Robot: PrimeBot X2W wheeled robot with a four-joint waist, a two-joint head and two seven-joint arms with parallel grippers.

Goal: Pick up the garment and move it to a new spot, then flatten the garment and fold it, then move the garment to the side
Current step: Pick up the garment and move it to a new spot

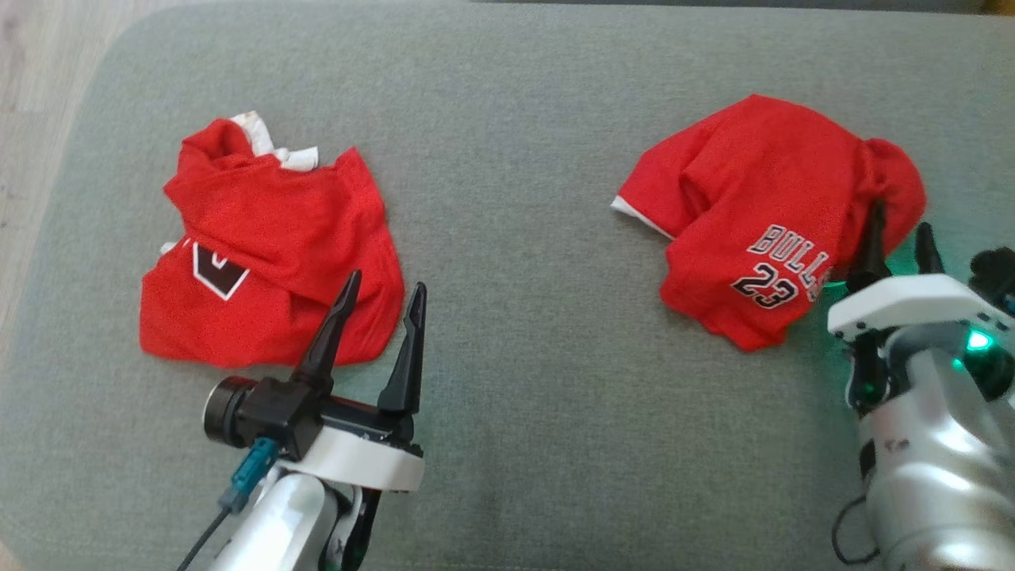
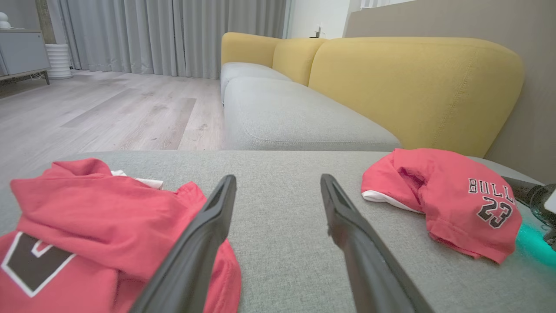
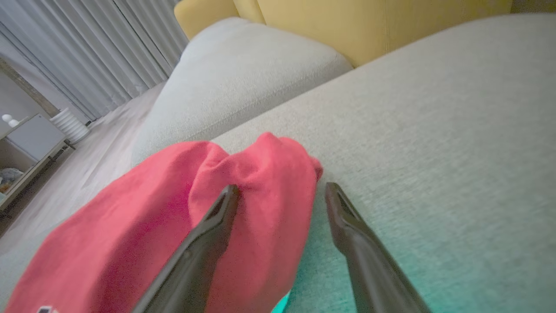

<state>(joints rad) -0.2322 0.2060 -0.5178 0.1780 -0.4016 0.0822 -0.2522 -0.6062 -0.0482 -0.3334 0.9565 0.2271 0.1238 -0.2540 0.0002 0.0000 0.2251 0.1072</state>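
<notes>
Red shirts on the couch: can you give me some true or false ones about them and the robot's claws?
1. Two red garments lie on the grey cushion: the 23 garment and the left garment. True.
2. The 23 garment lies at the robot's left. False: it lies at the robot's right, by the right gripper.
3. The left gripper is open and holds nothing. True.
4. The right gripper holds the 23 garment up in the air. False: the garment lies on the cushion, and the gripper is open at its edge.
5. The sofa backrest is blue. False: it is yellow.
</notes>
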